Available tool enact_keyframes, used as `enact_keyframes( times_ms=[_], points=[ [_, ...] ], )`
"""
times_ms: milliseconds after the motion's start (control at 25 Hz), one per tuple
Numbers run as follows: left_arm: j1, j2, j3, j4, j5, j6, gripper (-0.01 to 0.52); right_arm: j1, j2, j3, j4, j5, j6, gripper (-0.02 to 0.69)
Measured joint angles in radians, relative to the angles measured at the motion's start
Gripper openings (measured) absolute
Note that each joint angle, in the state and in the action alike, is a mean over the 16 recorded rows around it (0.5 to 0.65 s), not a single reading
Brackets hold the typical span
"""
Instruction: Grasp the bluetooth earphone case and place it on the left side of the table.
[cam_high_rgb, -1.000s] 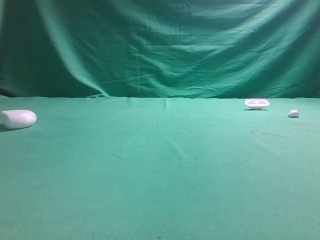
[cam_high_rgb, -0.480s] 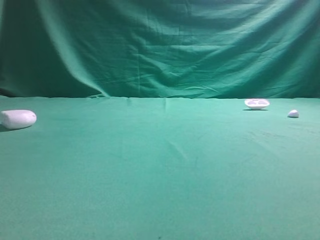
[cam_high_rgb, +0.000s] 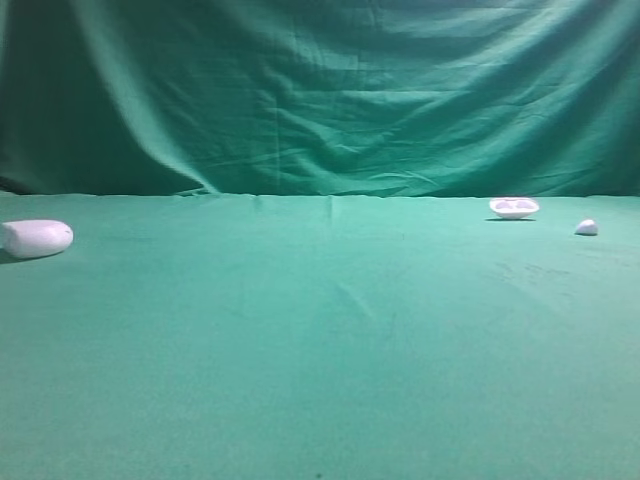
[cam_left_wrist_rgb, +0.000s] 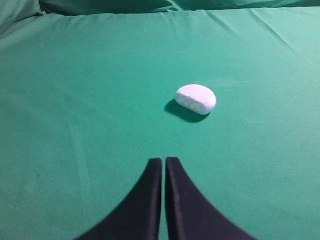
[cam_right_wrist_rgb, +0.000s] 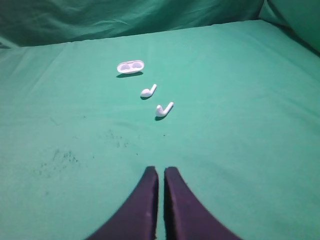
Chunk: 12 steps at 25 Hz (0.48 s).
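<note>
The white pill-shaped earphone case (cam_high_rgb: 37, 238) lies on the green table (cam_high_rgb: 320, 340) at the far left edge of the high view. It also shows in the left wrist view (cam_left_wrist_rgb: 196, 98), ahead and a little right of my left gripper (cam_left_wrist_rgb: 163, 161), which is shut and empty, well short of the case. My right gripper (cam_right_wrist_rgb: 161, 171) is shut and empty over bare cloth. Neither gripper shows in the high view.
A shallow white open tray (cam_high_rgb: 514, 207) sits at the back right, also in the right wrist view (cam_right_wrist_rgb: 130, 66). A small white piece (cam_high_rgb: 587, 228) lies right of it. Two loose white earbuds (cam_right_wrist_rgb: 148, 91) (cam_right_wrist_rgb: 164, 109) lie ahead of my right gripper. A green backdrop (cam_high_rgb: 320, 90) hangs behind.
</note>
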Motion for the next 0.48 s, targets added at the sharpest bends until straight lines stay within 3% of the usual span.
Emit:
enact_keyframes(
  times_ms=[480],
  points=[
    [0.0,0.0,0.0,0.0,0.0,0.0,0.0,0.0,0.0,0.0,0.001,0.006,0.0,0.0]
  ],
)
